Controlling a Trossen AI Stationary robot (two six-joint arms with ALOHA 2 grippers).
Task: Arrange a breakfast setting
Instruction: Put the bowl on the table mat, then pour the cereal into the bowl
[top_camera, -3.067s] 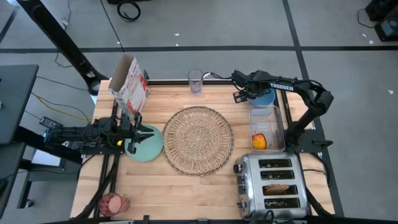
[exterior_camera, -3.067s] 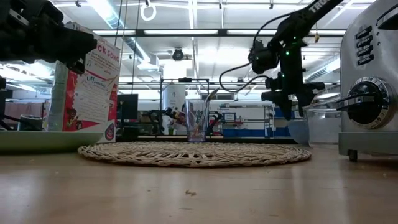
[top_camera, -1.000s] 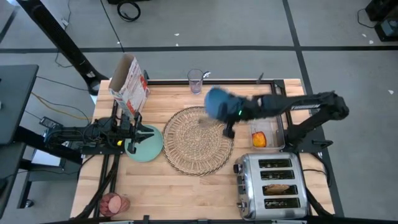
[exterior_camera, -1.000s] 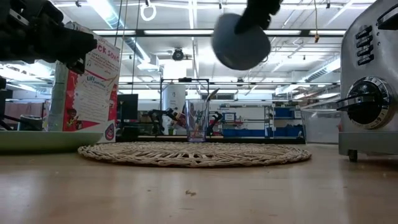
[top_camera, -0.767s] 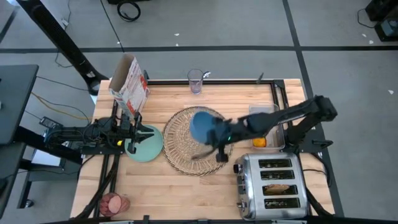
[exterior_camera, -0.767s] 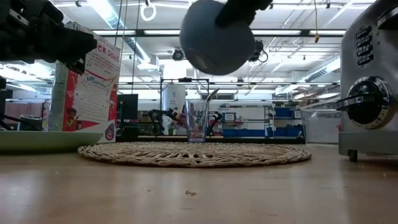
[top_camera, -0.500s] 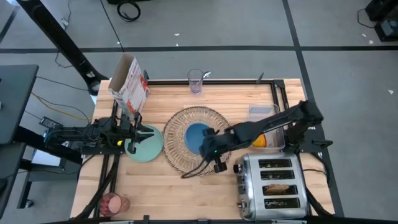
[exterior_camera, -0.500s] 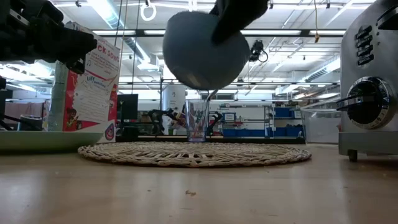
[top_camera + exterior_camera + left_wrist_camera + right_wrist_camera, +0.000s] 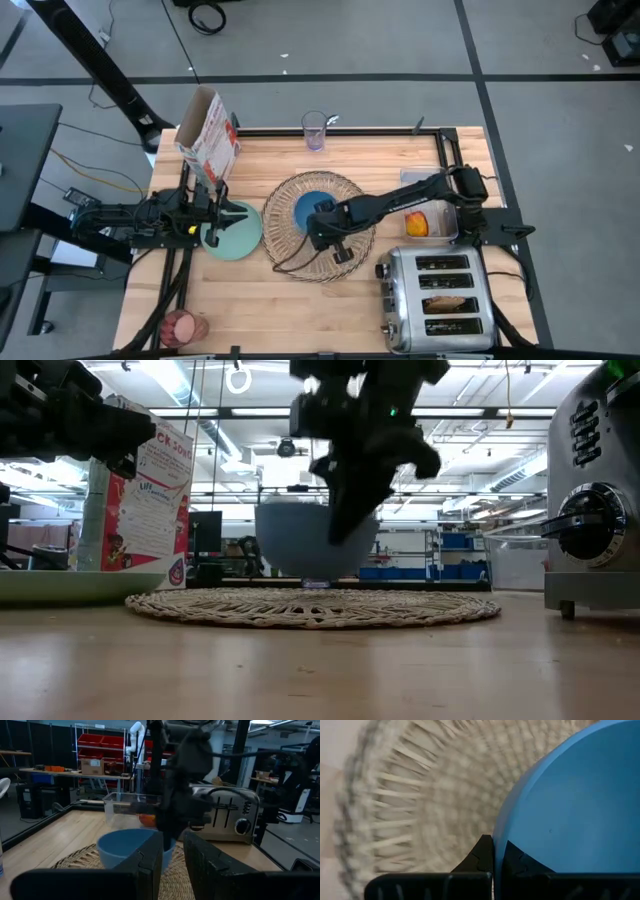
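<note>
The small blue bowl [image 9: 305, 210] hangs upright low over the middle of the round woven placemat [image 9: 345, 252], with my right gripper [image 9: 323, 228] shut on its rim. Its base does not touch the mat. My left gripper [image 9: 226, 214] hovers open above the mint-green plate [image 9: 238, 240], which lies flat on the table left of the mat. The apple [image 9: 416, 227] lies in a clear tub. A toast slice [image 9: 448, 303] stands in the toaster. My right gripper pinches the bowl's rim [image 9: 496, 832] on its near right side, one finger inside the bowl and one outside. The fingers [image 9: 345, 510] come from above, pointing down. The bowl [image 9: 315, 540] hangs level and upright below them, close over the placemat [image 9: 300, 605].
A cereal box [image 9: 207, 135] stands at the far left and a clear glass [image 9: 314, 131] at the far edge. The clear tub [image 9: 428, 183] and the toaster [image 9: 437, 295] fill the right side. A glass of pink drink [image 9: 183, 325] stands at the near left corner.
My right gripper has carried the bowl from high over the mat's far right edge toward the left and near side, then down to just above the mat's middle. The bowl, tilted on the way, now hangs upright.
</note>
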